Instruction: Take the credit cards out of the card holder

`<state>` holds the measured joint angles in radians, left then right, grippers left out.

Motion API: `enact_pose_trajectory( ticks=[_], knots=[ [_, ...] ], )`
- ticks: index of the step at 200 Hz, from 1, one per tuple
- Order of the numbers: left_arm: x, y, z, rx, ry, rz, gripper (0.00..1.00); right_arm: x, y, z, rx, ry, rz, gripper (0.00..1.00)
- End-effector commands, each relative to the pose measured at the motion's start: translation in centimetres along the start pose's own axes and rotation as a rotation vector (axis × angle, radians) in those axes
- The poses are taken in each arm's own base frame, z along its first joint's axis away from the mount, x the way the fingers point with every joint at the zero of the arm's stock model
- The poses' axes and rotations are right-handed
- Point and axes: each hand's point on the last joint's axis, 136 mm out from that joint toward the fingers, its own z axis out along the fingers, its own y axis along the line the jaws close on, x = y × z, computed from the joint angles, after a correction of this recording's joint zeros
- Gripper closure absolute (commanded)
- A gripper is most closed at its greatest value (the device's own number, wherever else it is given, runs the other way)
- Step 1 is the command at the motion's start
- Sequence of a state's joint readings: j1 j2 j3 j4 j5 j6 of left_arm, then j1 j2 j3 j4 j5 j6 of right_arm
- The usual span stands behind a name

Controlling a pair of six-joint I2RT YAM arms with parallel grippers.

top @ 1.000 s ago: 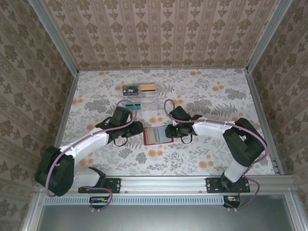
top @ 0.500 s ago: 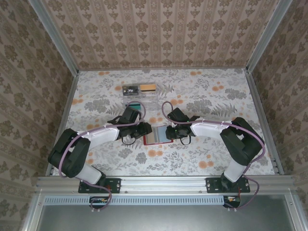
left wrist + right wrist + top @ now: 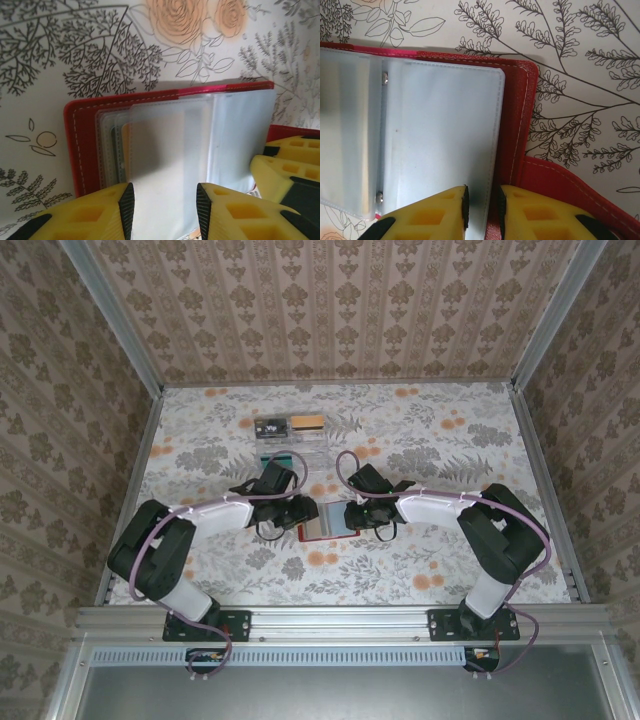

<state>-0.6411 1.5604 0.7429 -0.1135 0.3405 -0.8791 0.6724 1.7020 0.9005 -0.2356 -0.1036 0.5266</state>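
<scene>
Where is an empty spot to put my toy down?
Free: the table's far right corner beyond the right arm, and the near strip between card holder and rail. Crowded: the middle and the cards behind it.

Left arm (image 3: pixel 215 512) swung in toward card holder (image 3: pixel 328 523); left jaws now at holder's left edge, narrower, straddling clear sleeves (image 3: pixel 165 150). Right jaws tightened slightly on holder's right side.
</scene>
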Motion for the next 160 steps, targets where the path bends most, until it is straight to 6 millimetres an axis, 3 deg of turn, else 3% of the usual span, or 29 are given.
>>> enact_pose_trajectory(
  ticks=[1, 39, 118, 160],
  knots=[
    [0.1, -0.1, 0.3, -0.018, 0.023, 0.009, 0.6, 1.7, -0.6, 1.0, 0.03, 0.057, 0.006, 0.74],
    [0.4, -0.5, 0.9, -0.003, 0.046, 0.017, 0.59, 1.7, -0.5, 1.0, 0.027, 0.056, 0.008, 0.74],
    [0.4, -3.1, 1.2, 0.111, 0.064, 0.067, 0.46, 1.7, -0.5, 1.1, 0.025, 0.056, 0.014, 0.74],
    [0.3, -4.7, 0.7, 0.127, 0.061, 0.125, 0.31, 1.7, -0.6, 1.1, 0.027, 0.056, 0.017, 0.72]
  ],
)
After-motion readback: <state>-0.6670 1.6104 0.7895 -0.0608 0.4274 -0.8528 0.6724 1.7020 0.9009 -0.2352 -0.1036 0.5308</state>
